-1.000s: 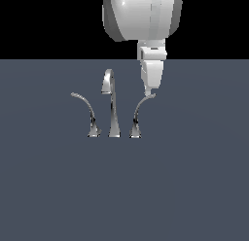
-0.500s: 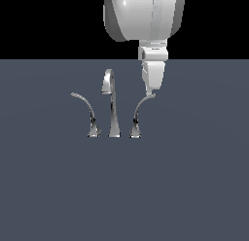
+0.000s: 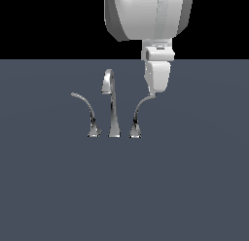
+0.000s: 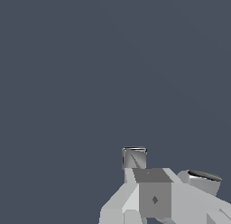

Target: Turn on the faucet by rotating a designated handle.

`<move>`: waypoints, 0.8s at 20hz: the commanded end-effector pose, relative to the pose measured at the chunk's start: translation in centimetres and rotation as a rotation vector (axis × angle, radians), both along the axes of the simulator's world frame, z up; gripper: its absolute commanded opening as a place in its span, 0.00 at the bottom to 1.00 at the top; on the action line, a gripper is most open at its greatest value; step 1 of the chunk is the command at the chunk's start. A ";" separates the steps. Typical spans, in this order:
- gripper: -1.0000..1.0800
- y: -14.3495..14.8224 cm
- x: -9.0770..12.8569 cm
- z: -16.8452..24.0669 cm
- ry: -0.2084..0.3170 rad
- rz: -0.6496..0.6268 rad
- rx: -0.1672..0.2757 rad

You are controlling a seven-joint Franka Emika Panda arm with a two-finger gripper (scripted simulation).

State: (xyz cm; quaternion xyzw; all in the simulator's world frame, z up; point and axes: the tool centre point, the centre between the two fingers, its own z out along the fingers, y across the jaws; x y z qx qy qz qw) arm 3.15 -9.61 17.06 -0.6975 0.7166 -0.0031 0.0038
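The chrome faucet stands on the grey surface in the exterior view: a tall hooked spout (image 3: 113, 109) with a lever on each side. The handle (image 3: 138, 112) arches up from its flared base, and its tip sweeps toward the exterior view's right. My gripper (image 3: 153, 92) hangs straight down, fingers together, with the fingertips at the handle's tip. In the wrist view the closed fingers (image 4: 153, 193) sit beside a small chrome end (image 4: 134, 157), apparently the handle's tip. A second chrome piece (image 4: 203, 180) shows nearby; I cannot tell which part it is.
The mirror-image lever (image 3: 88, 112) sweeps toward the exterior view's left, on the other side of the spout. The flat grey surface (image 3: 124, 196) extends all around the faucet. The large white arm body (image 3: 146, 14) hangs above the handle.
My gripper has shifted slightly toward the exterior view's right, staying at the handle's tip. The handle shows no clear rotation.
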 end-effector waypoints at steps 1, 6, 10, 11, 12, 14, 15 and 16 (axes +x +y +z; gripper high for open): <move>0.00 -0.8 -1.3 0.0 0.010 -0.008 -0.001; 0.00 0.2 -1.4 0.0 0.000 0.001 0.001; 0.00 0.4 -2.7 0.0 0.003 -0.002 0.000; 0.00 0.5 -3.0 0.0 0.004 -0.002 0.000; 0.00 0.6 -3.3 0.0 0.004 -0.003 0.000; 0.00 0.7 -4.0 0.0 0.006 -0.004 0.000; 0.00 0.8 -4.3 0.0 0.006 -0.005 0.000; 0.00 0.9 -4.7 0.0 0.007 -0.006 0.000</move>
